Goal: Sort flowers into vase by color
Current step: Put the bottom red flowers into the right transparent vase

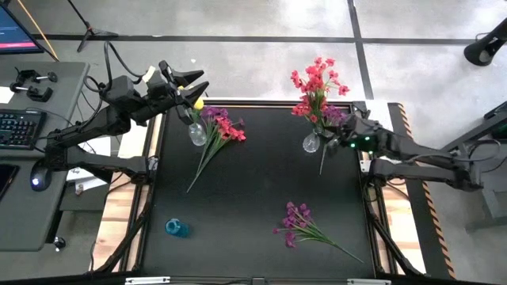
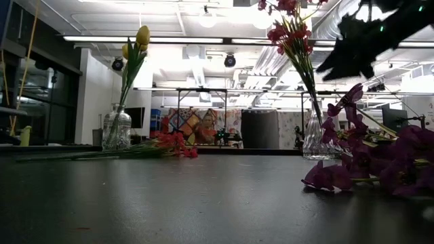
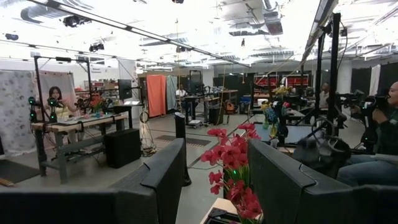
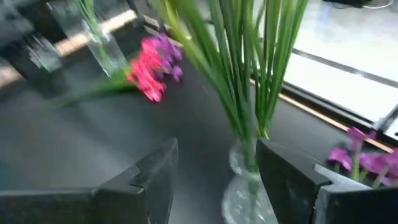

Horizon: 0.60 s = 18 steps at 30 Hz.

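The black worktop (image 1: pixel 253 190) has two glass vases at its far side. The left vase (image 1: pixel 197 133) holds yellow flowers (image 1: pixel 197 103). The right vase (image 1: pixel 311 143) holds a tall bunch of red flowers (image 1: pixel 317 87).

The left hand (image 1: pixel 192 82) is up above the left vase, near the yellow blooms. Its two fingers are apart and nothing is between them. It points out into the room.

The right hand (image 1: pixel 336 131) is just beside the right vase. Its fingers are apart too, with the green stems and the neck of the vase seen between them. I cannot tell if they touch the vase. A purple flower (image 1: pixel 336 115) is right by this hand.

A mixed bunch of pink and purple flowers (image 1: pixel 223 128) lies flat on the worktop, next to the left vase. Another bunch of purple flowers (image 1: pixel 298 224) lies on the near right part of the worktop. A small blue thing (image 1: pixel 176 229) sits at the near left.
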{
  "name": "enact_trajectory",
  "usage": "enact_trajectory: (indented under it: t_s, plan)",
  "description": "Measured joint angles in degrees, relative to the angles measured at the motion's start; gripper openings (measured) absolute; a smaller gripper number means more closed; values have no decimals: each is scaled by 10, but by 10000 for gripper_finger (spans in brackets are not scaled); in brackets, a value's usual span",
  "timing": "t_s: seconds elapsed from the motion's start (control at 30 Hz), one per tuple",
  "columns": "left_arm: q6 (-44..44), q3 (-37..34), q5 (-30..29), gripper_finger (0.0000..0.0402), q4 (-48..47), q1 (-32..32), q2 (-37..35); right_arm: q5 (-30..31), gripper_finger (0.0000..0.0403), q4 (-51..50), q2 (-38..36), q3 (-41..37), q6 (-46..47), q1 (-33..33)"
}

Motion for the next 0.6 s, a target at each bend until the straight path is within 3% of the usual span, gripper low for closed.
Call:
enact_trajectory:
  t_s: [0.3, 0.6]
  plan:
    - [0, 0, 0, 163, 0, 0, 0, 36, 199, 62, 46, 7, -75, 14]
    - [0, 0, 0, 163, 0, 0, 0, 111, 142, 65, 61, 16, -120, 42]
